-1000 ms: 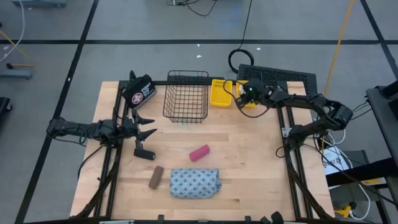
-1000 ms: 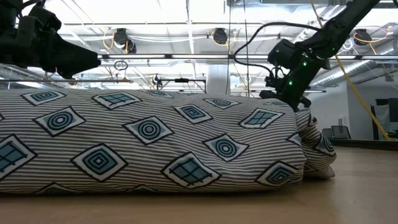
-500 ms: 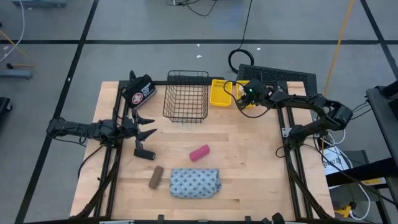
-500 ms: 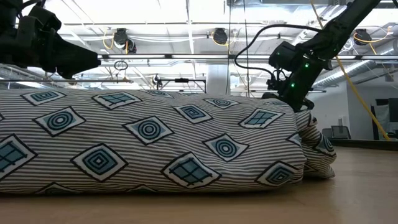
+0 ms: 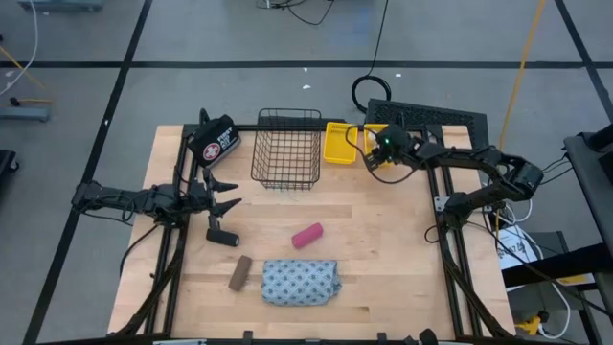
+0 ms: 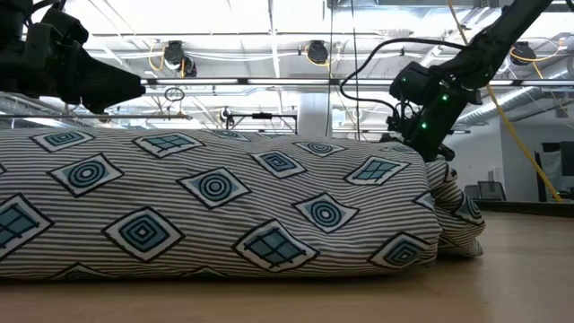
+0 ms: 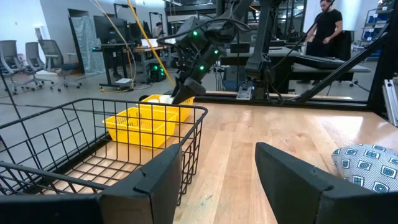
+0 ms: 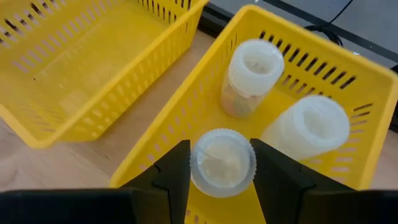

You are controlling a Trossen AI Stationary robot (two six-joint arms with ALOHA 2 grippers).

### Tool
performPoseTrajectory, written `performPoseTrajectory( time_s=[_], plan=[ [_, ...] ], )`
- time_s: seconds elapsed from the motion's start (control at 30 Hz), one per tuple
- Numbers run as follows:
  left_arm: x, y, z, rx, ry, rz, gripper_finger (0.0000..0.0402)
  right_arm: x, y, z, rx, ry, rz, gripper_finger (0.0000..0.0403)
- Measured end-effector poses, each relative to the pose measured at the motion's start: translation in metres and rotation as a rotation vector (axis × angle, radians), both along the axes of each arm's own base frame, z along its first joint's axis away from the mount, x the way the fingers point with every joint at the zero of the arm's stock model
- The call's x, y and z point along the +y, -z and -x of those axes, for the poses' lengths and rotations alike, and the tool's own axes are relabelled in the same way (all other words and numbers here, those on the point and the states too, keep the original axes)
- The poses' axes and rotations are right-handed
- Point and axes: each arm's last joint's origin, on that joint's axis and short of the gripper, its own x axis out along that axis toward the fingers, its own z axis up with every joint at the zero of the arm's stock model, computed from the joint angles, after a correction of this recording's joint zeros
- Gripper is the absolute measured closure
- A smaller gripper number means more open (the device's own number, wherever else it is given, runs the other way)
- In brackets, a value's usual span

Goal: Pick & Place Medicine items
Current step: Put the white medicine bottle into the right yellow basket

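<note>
My right gripper (image 8: pixel 222 163) (image 5: pixel 377 155) hovers over the right-hand yellow basket (image 8: pixel 367 93) at the table's far edge, shut on a small white bottle (image 8: pixel 222 155). Two more white bottles (image 8: pixel 252 74) (image 8: pixel 308 127) sit inside that basket. My left gripper (image 5: pixel 230 195) (image 7: pixel 217 155) waits open near the table's left side. The black handled piece (image 5: pixel 222 235), pink roll (image 5: pixel 306 235), brown bar (image 5: pixel 239 273) and patterned pouch (image 5: pixel 300 282) (image 6: pixel 215 206) lie flat on the table. My right gripper pinches the white bottle between its two fingers (image 8: pixel 177 168), at the round top end (image 8: pixel 205 163). The fingers come from above, pointing down. The bottle is seen end-on, upright below the fingers, over the basket's near wall; whether its lower end rests on anything is hidden.
A second yellow basket (image 8: pixel 81 74) (image 5: pixel 336 144) stands beside the first. A black wire basket (image 5: pixel 287 147) (image 7: pixel 93 143) sits at the far middle, and a black bag with a round emblem (image 5: pixel 213 142) at the far left. A person (image 7: pixel 326 25) stands in the room beyond.
My right gripper has drifted slightly toward the table's right edge above the yellow basket, still shut on the bottle.
</note>
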Motion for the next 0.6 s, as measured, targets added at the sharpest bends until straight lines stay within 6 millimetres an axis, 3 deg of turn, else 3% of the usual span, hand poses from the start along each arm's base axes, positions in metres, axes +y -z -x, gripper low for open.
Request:
performPoseTrajectory(
  time_s=[0.6],
  plan=[
    [0.0, 0.0, 0.0, 0.0, 0.0, 0.0, 0.0188, 0.0027, 0.0064, 0.0031, 0.006, -0.004, -0.005, 0.0255]
  ],
)
